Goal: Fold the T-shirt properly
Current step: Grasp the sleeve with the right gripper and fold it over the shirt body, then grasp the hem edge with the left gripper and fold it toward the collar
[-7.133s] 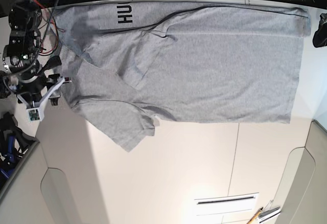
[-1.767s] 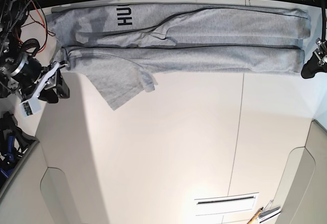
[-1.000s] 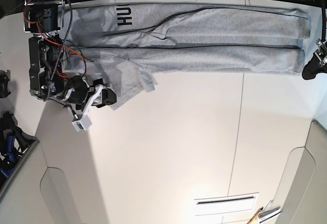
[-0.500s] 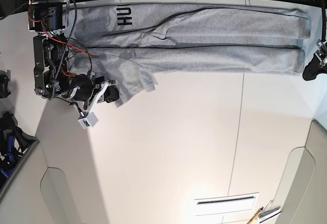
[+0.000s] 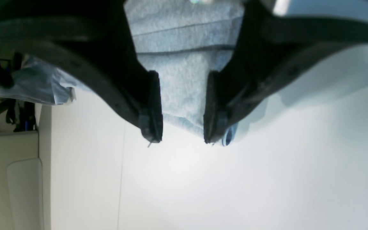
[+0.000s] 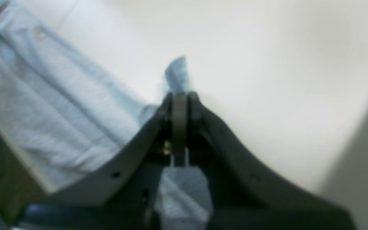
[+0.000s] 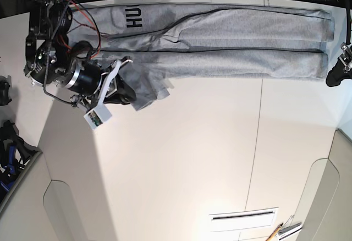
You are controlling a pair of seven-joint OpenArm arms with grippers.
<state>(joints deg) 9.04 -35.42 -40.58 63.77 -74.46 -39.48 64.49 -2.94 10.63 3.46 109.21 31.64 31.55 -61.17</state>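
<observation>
Overhead base; close (blurry, probably) wrist views

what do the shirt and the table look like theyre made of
Shirt: looks like soft knit cotton or a blend, matte heather grey; it creases and drapes in soft folds, and its weave shows flecks in the left wrist view. Table: hard, smooth off-white top, likely laminate or painted board; faint sheen, thin seams.

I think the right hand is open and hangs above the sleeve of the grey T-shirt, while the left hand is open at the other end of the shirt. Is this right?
Not quite. The right hand is shut, pinching the sleeve tip of the T-shirt, as the right wrist view shows. The left hand is indeed open at the other end.
</observation>
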